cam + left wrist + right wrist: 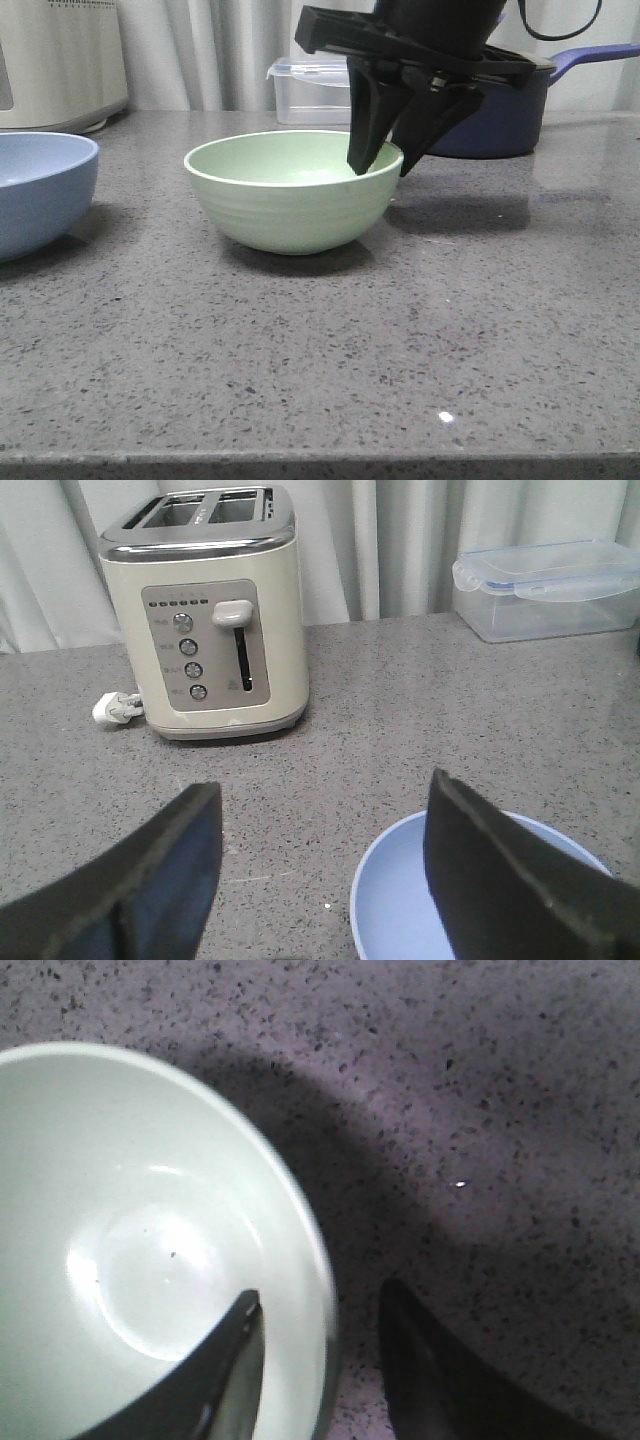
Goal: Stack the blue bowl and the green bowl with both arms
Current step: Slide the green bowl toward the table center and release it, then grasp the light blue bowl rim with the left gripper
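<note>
The round pale mint-green bowl (293, 190) with faint ridges sits upright near the middle of the speckled grey stone countertop (420, 330). The right gripper (383, 166) hangs over the bowl's right-hand rim with its black fingers spread: one finger (225, 1375) reaches inside the bowl, the other (440, 1380) stands outside the wall, so the rim lies between them. Whether either finger touches the wall cannot be told.

The smooth matte periwinkle-blue bowl (40, 190) rests at the left edge of the front view, well apart from the green one. In the left wrist view the left gripper (320, 875) is held high and short of it with its jaws wide apart, one finger (500, 880) showing in front of the blue bowl's (400, 900) rim.

Behind the green bowl stand a clear plastic lidded container (310, 90) and a dark navy saucepan (500, 115), the latter just behind the right arm. A cream toaster (215, 615) stands beyond the blue bowl, before pale curtains (220, 50).
</note>
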`<state>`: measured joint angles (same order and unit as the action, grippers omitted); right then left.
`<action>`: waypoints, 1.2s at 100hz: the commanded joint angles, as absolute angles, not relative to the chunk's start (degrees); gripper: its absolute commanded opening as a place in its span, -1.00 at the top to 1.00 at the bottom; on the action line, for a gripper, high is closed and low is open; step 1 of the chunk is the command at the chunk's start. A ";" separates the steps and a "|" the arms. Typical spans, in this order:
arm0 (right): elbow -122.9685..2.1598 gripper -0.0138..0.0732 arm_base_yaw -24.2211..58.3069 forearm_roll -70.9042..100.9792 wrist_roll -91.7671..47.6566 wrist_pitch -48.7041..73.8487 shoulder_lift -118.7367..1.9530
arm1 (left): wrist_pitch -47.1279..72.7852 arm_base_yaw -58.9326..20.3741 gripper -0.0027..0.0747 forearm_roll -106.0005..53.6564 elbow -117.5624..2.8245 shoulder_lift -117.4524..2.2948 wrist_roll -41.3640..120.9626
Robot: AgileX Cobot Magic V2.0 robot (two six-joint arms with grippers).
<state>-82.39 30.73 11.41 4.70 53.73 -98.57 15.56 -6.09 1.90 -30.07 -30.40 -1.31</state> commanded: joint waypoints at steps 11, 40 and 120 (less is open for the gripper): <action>-84.09 -0.02 30.78 10.84 4.58 52.73 -92.56 | 10.93 -6.10 -0.20 1.63 -31.83 -30.94 -2.01; -79.77 0.21 30.78 10.37 4.58 53.22 -85.17 | 10.93 -6.10 -0.20 1.63 -31.83 -30.94 -2.01; -62.13 0.83 33.18 12.14 4.58 41.15 -81.86 | 10.93 -6.10 -0.20 1.63 -31.83 -30.94 -2.01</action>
